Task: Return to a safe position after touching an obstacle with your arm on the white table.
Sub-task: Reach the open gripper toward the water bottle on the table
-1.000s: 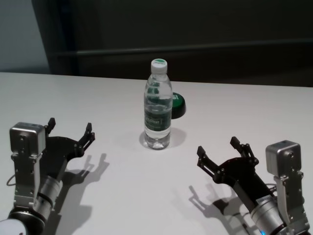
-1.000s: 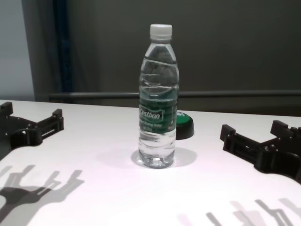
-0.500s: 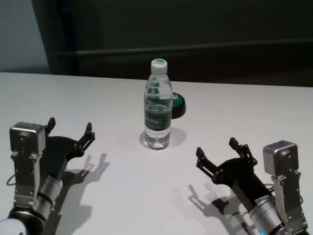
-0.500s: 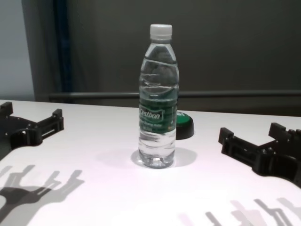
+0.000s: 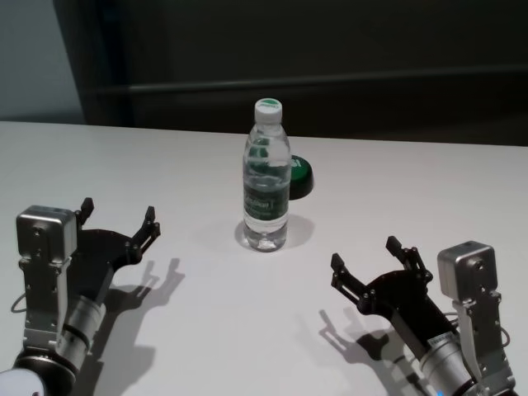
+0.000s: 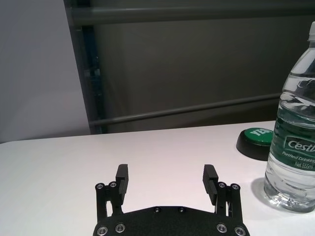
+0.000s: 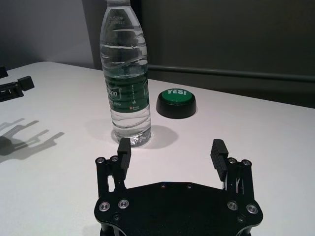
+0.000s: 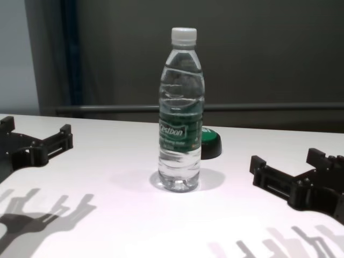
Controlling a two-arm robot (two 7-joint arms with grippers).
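Retreat step, judged near done. Right gripper [image 5: 375,262] spread wide, empty; bottle [image 5: 266,178] upright on white table [image 5: 206,330], well ahead of its fingertips. Left gripper [image 5: 117,219] parked, wide open, empty. Next: settle clear.

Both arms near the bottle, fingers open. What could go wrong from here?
1. The water bottle stands tall and upright on the white table; a sideways swing of the right gripper or left gripper could likely tip it.
2. The green button sits just behind the bottle, so a toppled bottle might land on it.
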